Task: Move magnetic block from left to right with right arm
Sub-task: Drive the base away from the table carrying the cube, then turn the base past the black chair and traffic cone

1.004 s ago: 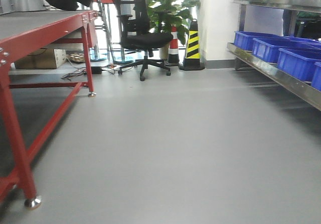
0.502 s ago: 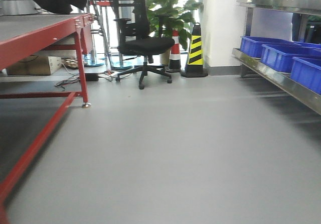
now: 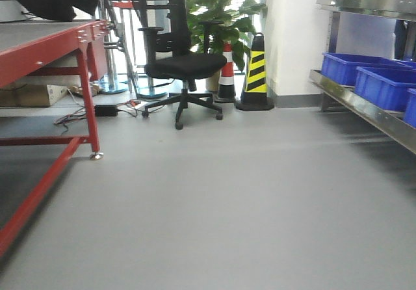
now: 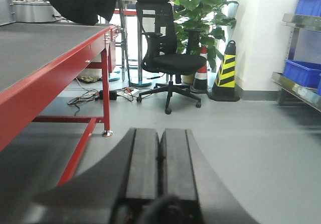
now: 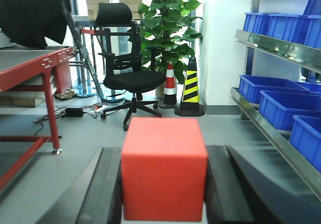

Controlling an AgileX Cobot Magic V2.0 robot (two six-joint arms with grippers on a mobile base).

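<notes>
**Right wrist view.** The right gripper (image 5: 164, 156) is clamped on the magnetic block (image 5: 164, 168), a plain red cube with matte faces. One black finger (image 5: 106, 189) presses the cube's left face and the other presses its right face. The block fills the lower centre of the view, at 6 o'clock, and is held clear of the grey floor (image 5: 90, 133). Beyond it at 12 o'clock stand a black office chair (image 5: 131, 78) and a potted plant (image 5: 165, 23). At 1 o'clock a red-and-white cone (image 5: 170, 86) stands just beside a yellow-and-black cone (image 5: 190, 88). At 3 o'clock blue bins (image 5: 281, 106) sit on a steel shelf (image 5: 266, 128). At 9 o'clock is a red-framed table (image 5: 30, 69), with a black cloth (image 5: 30, 15) hanging above it at 10 o'clock.

**Left wrist view.** The left gripper (image 4: 160, 132) has its two black pads pressed flat against each other, with nothing between them. The table lies at 9 o'clock of the gripper, the chair at 12 o'clock, and the striped cone at 1 o'clock.

**Front view.** Bare floor fills the lower half. The table is at 9 o'clock, the chair at 12 o'clock, the cones at 1 o'clock, and the bins at 3 o'clock.
</notes>
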